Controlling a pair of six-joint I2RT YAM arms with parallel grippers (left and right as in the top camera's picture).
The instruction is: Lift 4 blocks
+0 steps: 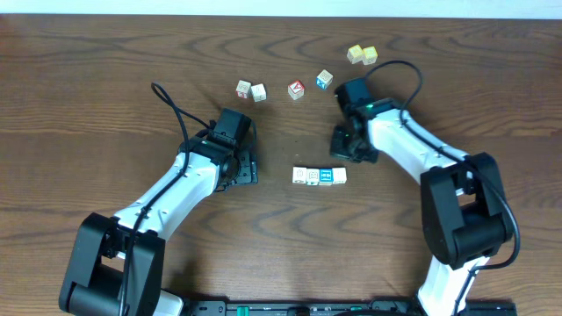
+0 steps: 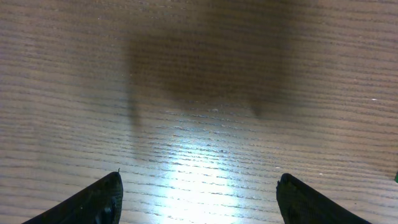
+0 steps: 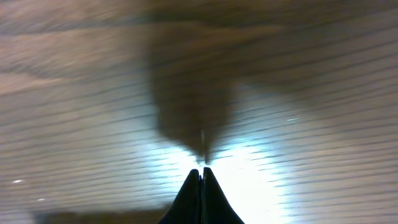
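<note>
The blocks [image 1: 319, 175] lie side by side in a short row at mid-table: cream ones with a blue-faced one third from the left. My left gripper [image 1: 243, 171] hovers left of the row, apart from it. In the left wrist view this gripper [image 2: 199, 202] is open, with only bare wood between its fingertips [image 2: 99, 202]. My right gripper [image 1: 344, 145] sits just above and right of the row. Its wrist view shows the right gripper [image 3: 201, 171] shut, tips pressed together with nothing between them. No whole block appears in either wrist view.
Farther back on the wooden table [image 1: 105, 105] are two pale cubes [image 1: 250, 89], a red-faced cube [image 1: 296, 89], a blue-faced cube [image 1: 324, 80] and a pair of yellow cubes [image 1: 362, 54]. Cables trail from both arms.
</note>
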